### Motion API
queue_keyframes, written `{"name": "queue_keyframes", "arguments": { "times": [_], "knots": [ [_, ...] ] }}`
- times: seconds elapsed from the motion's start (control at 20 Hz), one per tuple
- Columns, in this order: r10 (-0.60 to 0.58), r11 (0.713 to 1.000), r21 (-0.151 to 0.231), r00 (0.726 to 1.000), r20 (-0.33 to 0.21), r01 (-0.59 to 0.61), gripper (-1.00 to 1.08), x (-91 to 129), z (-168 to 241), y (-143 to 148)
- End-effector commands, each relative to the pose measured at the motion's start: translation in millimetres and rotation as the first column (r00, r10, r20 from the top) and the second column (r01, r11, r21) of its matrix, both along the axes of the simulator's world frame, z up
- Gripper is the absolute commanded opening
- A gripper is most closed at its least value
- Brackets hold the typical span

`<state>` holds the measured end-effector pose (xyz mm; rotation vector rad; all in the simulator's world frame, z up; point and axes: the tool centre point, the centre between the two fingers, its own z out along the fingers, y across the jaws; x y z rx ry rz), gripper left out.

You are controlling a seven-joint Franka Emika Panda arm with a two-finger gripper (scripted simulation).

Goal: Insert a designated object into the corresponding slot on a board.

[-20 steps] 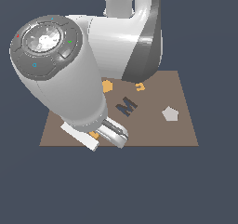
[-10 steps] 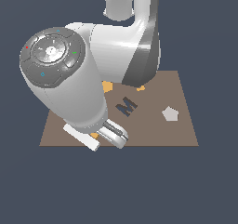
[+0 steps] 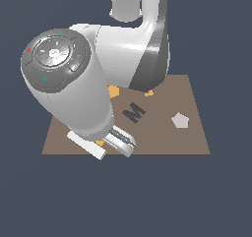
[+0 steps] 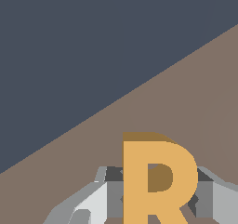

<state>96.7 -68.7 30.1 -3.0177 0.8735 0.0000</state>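
the orange r (image 4: 155, 181) sits right between the fingers of the gripper (image 4: 155, 200) in the wrist view, its stem running along the line out from the wrist and its flat face turned to the camera, with grey finger metal showing on both sides of it; the jaws look closed narrow onto the letter, so i judge it held. in the exterior view only a sliver of orange (image 3: 100, 142) shows under the hand, at the near edge of the board (image 3: 192, 133) toward the exterior view's left. the r-shaped slot is not visible in either view; the arm's bulk hides much of the board's left side, so which way the slot lies from the gripper cannot be told. only 1 dark letter shows, the m (image 3: 134, 112), beyond the gripper toward the exterior view's right. the arm reaches forward over the board, wrist bent down, hand low above the near edge.
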Motion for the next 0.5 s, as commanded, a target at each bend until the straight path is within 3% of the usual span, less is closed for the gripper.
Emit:
{"name": "queue_keyframes", "arguments": {
  "times": [0.0,0.45],
  "knots": [
    [0.013,1.0,0.0,1.0,0.0,-0.013,-1.0,-0.7,0.0,0.8],
    [0.148,0.989,0.0,0.989,0.0,-0.148,-1.0,-8.7,0.6,9.0]
  ]
}}
